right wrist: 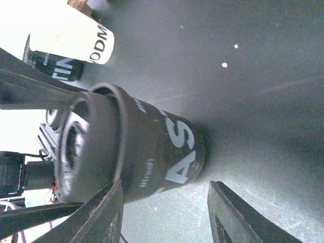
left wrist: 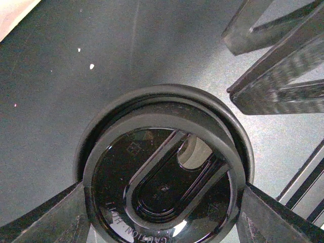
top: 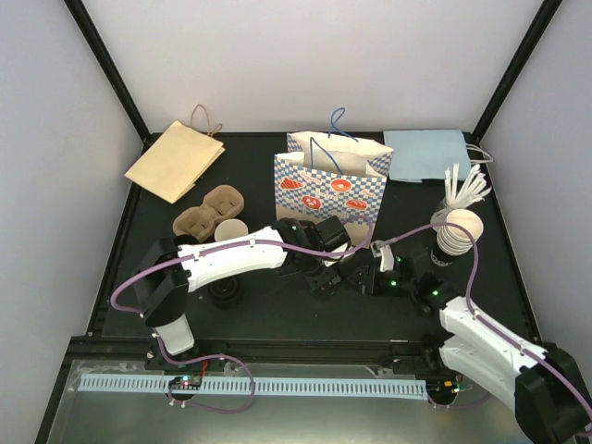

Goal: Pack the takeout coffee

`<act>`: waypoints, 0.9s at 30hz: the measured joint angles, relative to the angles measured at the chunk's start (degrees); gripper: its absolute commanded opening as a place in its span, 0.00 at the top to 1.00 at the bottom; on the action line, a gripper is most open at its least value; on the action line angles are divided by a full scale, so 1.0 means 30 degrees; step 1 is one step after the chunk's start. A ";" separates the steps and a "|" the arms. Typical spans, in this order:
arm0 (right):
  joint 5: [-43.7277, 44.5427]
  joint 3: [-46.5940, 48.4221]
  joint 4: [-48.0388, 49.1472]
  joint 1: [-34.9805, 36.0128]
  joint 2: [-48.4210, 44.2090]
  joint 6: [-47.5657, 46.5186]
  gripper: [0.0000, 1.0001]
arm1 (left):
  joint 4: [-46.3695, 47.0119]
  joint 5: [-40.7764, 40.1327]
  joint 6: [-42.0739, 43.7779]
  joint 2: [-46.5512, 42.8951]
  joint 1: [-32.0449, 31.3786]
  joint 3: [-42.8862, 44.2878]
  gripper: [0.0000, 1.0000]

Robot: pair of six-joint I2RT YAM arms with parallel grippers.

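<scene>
Two arms meet near the middle of the table point(top: 277, 314), a little toward its near edge, and the black coffee cup point(right wrist: 162, 152) stands upright between them. My left gripper point(left wrist: 162, 218) is clamped across the black lid point(left wrist: 162, 187), with a finger pressed to the rim on either side. The lid sits on the cup's mouth, but I cannot tell whether it has snapped home all the way round. My right gripper point(right wrist: 164, 210) has its jaws parted, one finger close beside the cup and the other well clear, so I judge it braces nothing.

That is the risk I see. If I push down on the lid while the cup has support on one side at most, it could tilt or skid on the smooth top. A lid seated crooked could pop off on the way to the patterned bag point(top: 328, 190), which stands open toward the far edge. The two wrists are also crowded, and a careless move of either could knock the other, or the cup.
</scene>
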 measured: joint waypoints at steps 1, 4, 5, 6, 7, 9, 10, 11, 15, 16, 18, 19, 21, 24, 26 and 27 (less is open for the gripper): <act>0.0087 0.0350 -0.0605 0.0000 -0.0437 -0.0182 0.52 | 0.0000 0.0007 0.0000 0.0000 0.0000 0.0007 0.39; 0.0124 0.1188 -0.1530 0.0000 -0.0816 -0.0583 0.52 | -0.0022 0.0007 -0.0007 0.0000 0.0000 0.0022 0.39; 0.0080 0.1399 -0.1734 0.0007 -0.0852 -0.0678 0.52 | -0.0029 0.0007 -0.0015 0.0007 0.0000 0.0029 0.39; 0.0036 0.1508 -0.1894 0.0015 -0.0896 -0.0750 0.52 | -0.0036 0.0007 -0.0015 0.0007 0.0000 0.0029 0.39; -0.0044 0.1596 -0.2098 0.0022 -0.0984 -0.0794 0.52 | -0.0051 0.0007 -0.0015 0.0007 0.0000 0.0036 0.39; -0.0146 0.1639 -0.2426 0.0044 -0.1166 -0.0845 0.52 | -0.0095 0.0007 -0.0029 0.0058 0.0000 0.0102 0.39; -0.0204 0.1639 -0.2579 0.0051 -0.1246 -0.0867 0.51 | -0.0124 0.0007 -0.0029 0.0087 0.0000 0.0131 0.39; -0.0255 0.1639 -0.2696 0.0051 -0.1275 -0.0874 0.51 | -0.0131 0.0007 -0.0036 0.0087 0.0000 0.0138 0.39; -0.0758 0.1639 -0.2659 0.0058 -0.0911 -0.0867 0.53 | -0.0146 0.0022 -0.0044 0.0087 0.0000 0.0138 0.39; -0.0911 0.1632 -0.2543 0.0058 -0.0648 -0.0852 0.53 | -0.0146 0.0029 -0.0051 0.0087 0.0000 0.0138 0.39; -0.1137 0.1566 -0.2266 0.0058 -0.0211 -0.0794 0.53 | -0.0146 0.0036 -0.0066 0.0087 0.0000 0.0146 0.39; -0.1224 0.1464 -0.2047 0.0058 -0.0044 -0.0721 0.54 | -0.0146 0.0036 -0.0087 0.0087 0.0000 0.0146 0.39; -0.1370 0.1209 -0.1581 0.0058 0.0168 -0.0576 0.55 | -0.0146 0.0036 -0.0102 0.0087 0.0000 0.0146 0.39; -0.1581 0.0882 -0.0794 0.0058 0.0481 -0.0226 0.56 | -0.0146 0.0036 -0.0102 0.0087 0.0000 0.0146 0.40; -0.1566 0.0772 -0.0459 0.0058 0.0634 -0.0066 0.56 | -0.0146 0.0036 -0.0102 0.0095 0.0000 0.0146 0.40; -0.1574 0.0772 -0.0357 0.0058 0.0685 0.0015 0.56 | -0.0146 0.0036 -0.0109 0.0095 0.0000 0.0146 0.40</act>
